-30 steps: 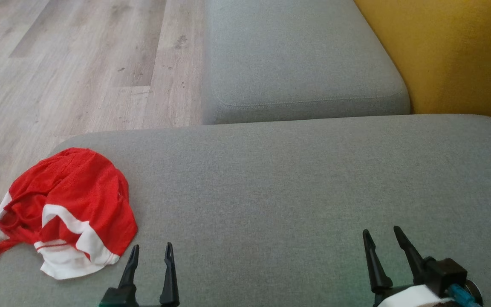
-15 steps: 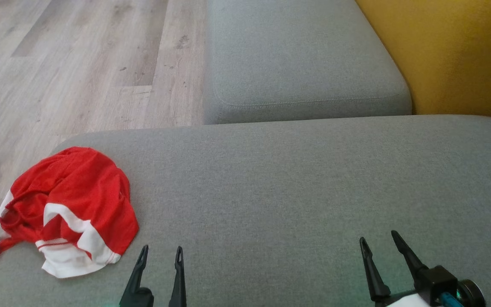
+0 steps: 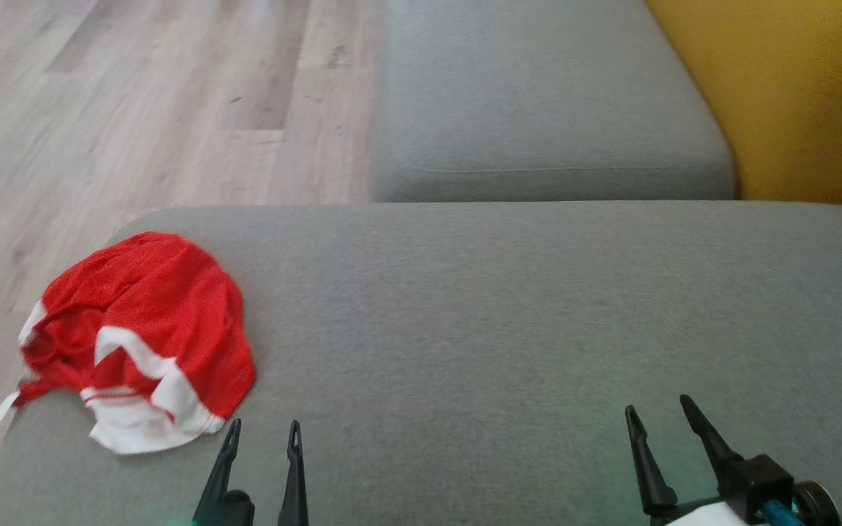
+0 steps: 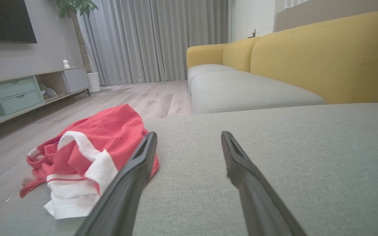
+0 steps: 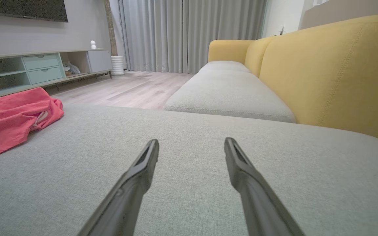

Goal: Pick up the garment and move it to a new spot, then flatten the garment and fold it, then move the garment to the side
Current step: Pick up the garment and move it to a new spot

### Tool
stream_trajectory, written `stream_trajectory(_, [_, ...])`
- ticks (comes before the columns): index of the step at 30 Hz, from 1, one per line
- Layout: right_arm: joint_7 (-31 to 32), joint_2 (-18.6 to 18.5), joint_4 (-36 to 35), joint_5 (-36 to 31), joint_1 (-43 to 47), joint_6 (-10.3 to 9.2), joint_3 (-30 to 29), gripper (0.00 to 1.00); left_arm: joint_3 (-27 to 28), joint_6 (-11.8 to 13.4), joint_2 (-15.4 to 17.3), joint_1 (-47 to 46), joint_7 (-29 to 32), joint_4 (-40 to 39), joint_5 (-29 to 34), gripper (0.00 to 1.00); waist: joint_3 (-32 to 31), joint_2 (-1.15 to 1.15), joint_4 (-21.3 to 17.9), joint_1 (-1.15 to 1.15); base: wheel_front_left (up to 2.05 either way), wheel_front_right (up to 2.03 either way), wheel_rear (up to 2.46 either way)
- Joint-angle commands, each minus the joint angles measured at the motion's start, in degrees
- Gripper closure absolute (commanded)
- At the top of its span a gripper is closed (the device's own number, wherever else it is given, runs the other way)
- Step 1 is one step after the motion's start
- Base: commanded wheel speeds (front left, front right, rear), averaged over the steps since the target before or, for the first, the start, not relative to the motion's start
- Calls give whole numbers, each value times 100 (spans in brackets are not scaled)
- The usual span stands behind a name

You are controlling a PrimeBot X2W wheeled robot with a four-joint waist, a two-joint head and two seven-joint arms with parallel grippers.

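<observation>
My left claw [image 3: 264, 427] spread wide, empty. Crumpled red-and-white garment [image 3: 139, 329] lies just beside it, at left end of grey sofa cushion [image 3: 509, 314]. My right claw [image 3: 658, 408] also spread, empty, well apart from garment.

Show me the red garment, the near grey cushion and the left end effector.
red garment [image 3: 180, 307]: head view, red upper part.
near grey cushion [image 3: 523, 329]: head view, bare top.
left end effector [image 3: 264, 425]: head view, between its fingertips.
</observation>
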Motion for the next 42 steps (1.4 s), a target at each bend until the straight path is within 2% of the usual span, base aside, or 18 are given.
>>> stream_trajectory(1, [-78,-58,-184,65,-235,43,88,0,228,7,26,-346,-56,-143,74,0,66,0,241,0,0,0,0])
stream_trajectory(10, [-78,-58,-210,279,-249,43,182,0,439,-40,149,-426,-56,-194,190,0,303,0,1655,0,0,0,0])
stream_trajectory(11, [-78,-58,-210,279,-249,43,182,0,439,-40,149,-426,-56,-194,190,0,303,0,1655,0,0,0,0])
stream_trajectory(14, [-78,-58,-222,299,-301,43,231,0,550,-3,186,-395,-56,-253,188,0,398,0,2004,0,0,0,0])
stream_trajectory(17, [-78,-58,-191,240,-477,43,338,0,746,120,186,-376,-56,-402,158,0,553,0,2161,0,0,0,0])
stream_trajectory(26, [-78,-58,-97,132,-732,43,380,0,1202,347,230,-384,-56,-916,195,0,746,0,2337,0,0,0,0])
stream_trajectory(30, [-78,-58,-113,30,-589,43,267,0,1388,344,406,-475,-56,-1189,248,0,765,0,2379,0,0,0,0])
stream_trajectory(33, [-78,-58,-185,-130,-446,43,133,0,1465,240,620,-758,-56,-1327,291,0,874,0,2400,0,0,0,0])
stream_trajectory(38, [-78,-92,-336,-541,-504,43,-40,0,1602,86,920,-1598,-56,-1430,268,0,1387,0,2180,0,0,0,0])
stream_trajectory(42, [-78,-341,-423,-677,-624,43,-75,0,1459,-345,982,-2425,-56,-878,76,0,1791,0,2036,0,0,0,0])
